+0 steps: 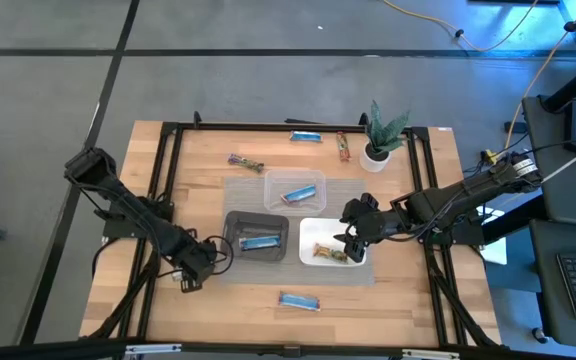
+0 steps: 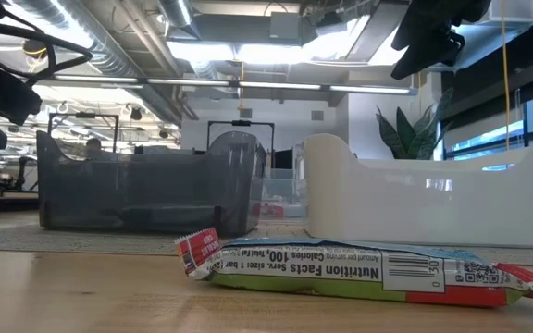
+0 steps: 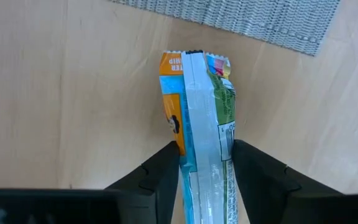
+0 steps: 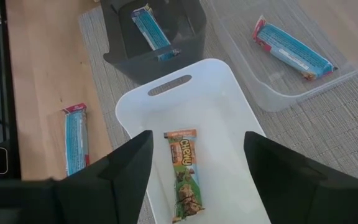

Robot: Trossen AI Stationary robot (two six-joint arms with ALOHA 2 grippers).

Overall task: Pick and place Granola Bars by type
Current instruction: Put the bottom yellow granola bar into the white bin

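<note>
**Left gripper clamped on a bar beside the black tray**

The left gripper (image 3: 207, 177) sits low over the wooden table (image 1: 118, 290), just off the black tray's (image 1: 230, 228) outer side. Its fingers (image 3: 163, 177) press both flanks of a blue, orange and green granola bar (image 3: 197, 106), which lies flat between them.

The right gripper (image 4: 197, 168) hovers over the white tray (image 4: 229, 106), which adjoins the black tray. Its fingers are spread wide and hold nothing. A green-and-brown bar (image 4: 184, 174) lies flat in the white tray beneath it.

Inside the black tray lies one blue bar (image 1: 260, 241). The clear tray (image 1: 273, 178), behind the black tray, holds another blue bar (image 1: 298, 194). A further blue bar (image 1: 299, 301) lies on the table in front of the black tray. Three more bars (image 1: 246, 162) lie beyond the clear tray, near a potted plant (image 1: 380, 135).
</note>
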